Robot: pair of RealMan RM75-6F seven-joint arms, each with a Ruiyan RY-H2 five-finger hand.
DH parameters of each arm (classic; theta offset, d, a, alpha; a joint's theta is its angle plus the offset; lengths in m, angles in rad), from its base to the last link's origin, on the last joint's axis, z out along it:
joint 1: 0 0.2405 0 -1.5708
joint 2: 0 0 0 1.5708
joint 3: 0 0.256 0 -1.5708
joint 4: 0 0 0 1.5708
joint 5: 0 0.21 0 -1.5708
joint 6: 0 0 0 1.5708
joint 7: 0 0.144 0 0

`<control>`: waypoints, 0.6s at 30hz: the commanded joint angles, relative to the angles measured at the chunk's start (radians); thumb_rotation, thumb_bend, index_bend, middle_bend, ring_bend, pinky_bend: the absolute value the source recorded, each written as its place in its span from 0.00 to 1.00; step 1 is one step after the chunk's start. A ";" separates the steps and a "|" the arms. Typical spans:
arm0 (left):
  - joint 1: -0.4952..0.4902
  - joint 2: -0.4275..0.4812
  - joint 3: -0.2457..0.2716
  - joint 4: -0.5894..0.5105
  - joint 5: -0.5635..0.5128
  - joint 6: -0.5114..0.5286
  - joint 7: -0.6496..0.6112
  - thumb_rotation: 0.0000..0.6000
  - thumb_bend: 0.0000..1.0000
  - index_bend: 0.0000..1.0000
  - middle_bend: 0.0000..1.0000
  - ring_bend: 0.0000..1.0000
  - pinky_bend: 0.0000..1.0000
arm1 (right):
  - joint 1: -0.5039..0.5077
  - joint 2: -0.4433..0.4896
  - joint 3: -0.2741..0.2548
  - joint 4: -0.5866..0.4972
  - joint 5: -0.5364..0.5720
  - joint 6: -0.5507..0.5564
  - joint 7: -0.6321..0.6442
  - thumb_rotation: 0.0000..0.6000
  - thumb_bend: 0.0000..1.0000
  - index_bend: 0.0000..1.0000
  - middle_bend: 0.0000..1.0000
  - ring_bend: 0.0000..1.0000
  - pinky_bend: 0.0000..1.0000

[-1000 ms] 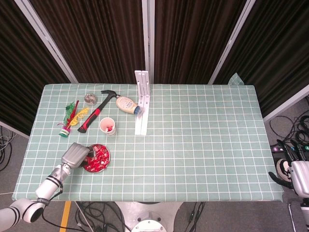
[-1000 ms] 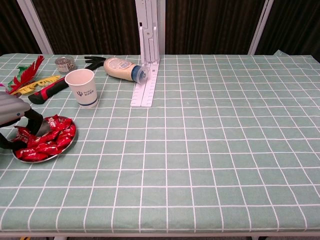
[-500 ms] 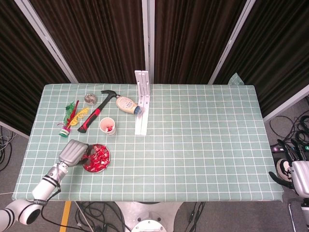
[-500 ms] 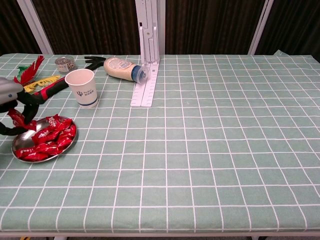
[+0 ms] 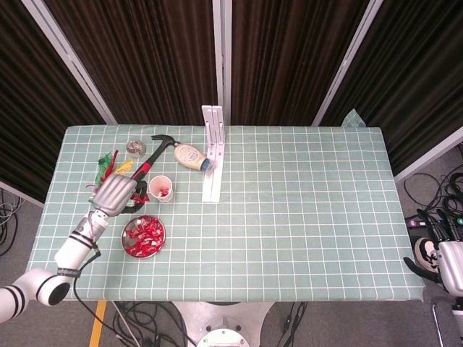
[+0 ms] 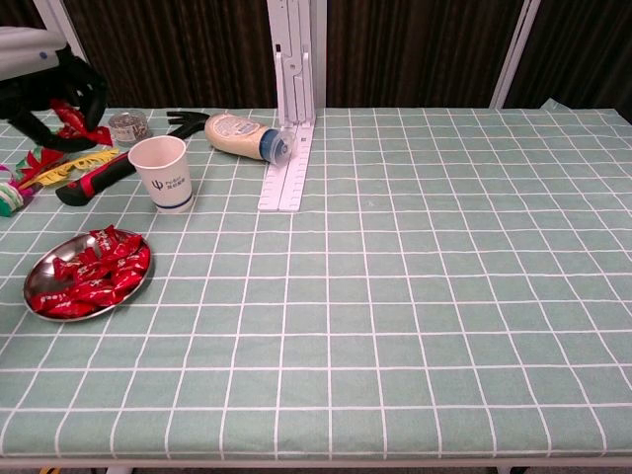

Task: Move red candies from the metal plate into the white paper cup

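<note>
A red candy (image 6: 71, 119) hangs pinched in the dark fingers (image 6: 59, 94) of the left hand (image 5: 116, 192), raised clear of the table (image 5: 304, 217) and just left of the white paper cup (image 6: 166, 173). The lift looks deliberate: the hand needs to clear the cup's rim before the wrapper can drop straight in, and it is not yet over the mouth. The cup stands upright near the table's far left corner region, its opening facing up, with at least one red piece (image 5: 166, 191) already showing inside from the head view.

The rest of the red candies (image 6: 91, 275) lie heaped in the metal plate (image 6: 39, 269), which sits toward the near left edge of the table, close to the cup so each carry is short. Much of the pile remains, so the task seems early.

Behind the cup, along the far left edge, lie a red-handled hammer (image 5: 147, 168), a tipped squeeze bottle (image 6: 240, 133), a small clear round tub and a feathered toy (image 5: 108, 172). A white bracket (image 5: 213, 155) runs from the far edge toward the middle.

The right hand (image 5: 443, 256) hangs off the table's near right corner, idle; its fingers are apart.
</note>
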 commanded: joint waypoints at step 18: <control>-0.183 -0.136 -0.045 0.173 -0.235 -0.258 0.124 1.00 0.44 0.60 0.69 0.93 1.00 | -0.004 -0.001 0.003 0.011 0.020 -0.008 0.010 1.00 0.09 0.08 0.19 0.03 0.29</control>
